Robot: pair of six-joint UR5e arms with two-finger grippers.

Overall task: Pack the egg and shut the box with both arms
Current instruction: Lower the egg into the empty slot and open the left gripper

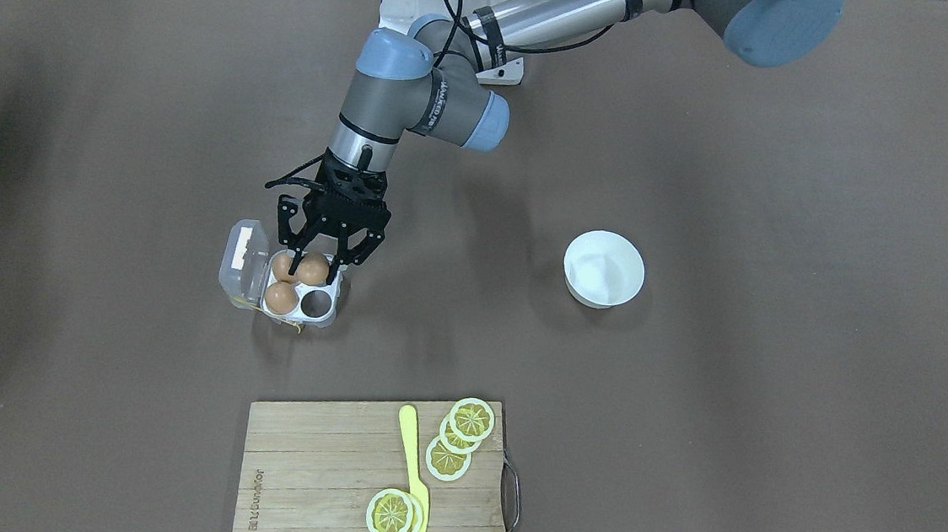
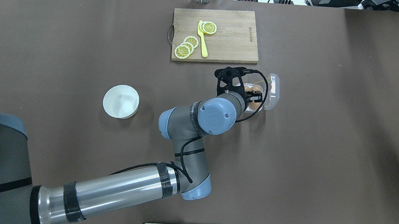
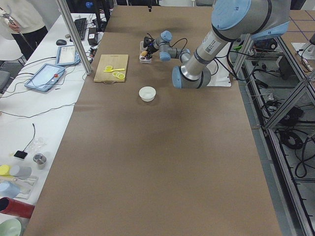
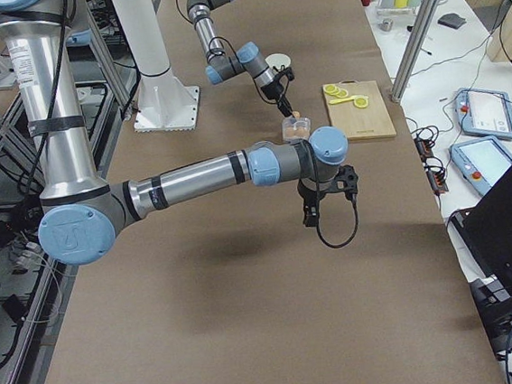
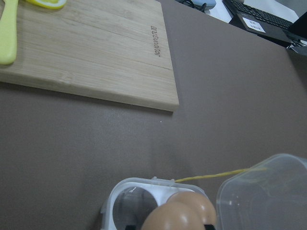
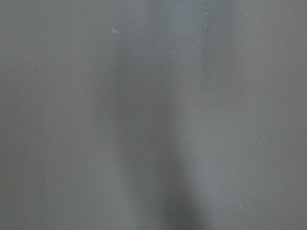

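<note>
The clear box (image 1: 338,291) lies with its lid (image 1: 239,263) open to the side and yellow string at its edge. Two light-brown eggs sit in its cells; two cells are empty. My left gripper (image 1: 315,272) reaches down to the box, its fingers closed around a third egg (image 1: 313,267) just above the back cell. That egg (image 5: 172,218) fills the bottom of the left wrist view. My right gripper (image 4: 311,214) hangs above bare table, apart from the box; it is open.
A white bowl (image 1: 569,267) stands on the table to the left arm's side. A wooden cutting board (image 1: 314,473) with lemon slices (image 1: 470,419) and a yellow knife (image 1: 411,472) lies beyond the box.
</note>
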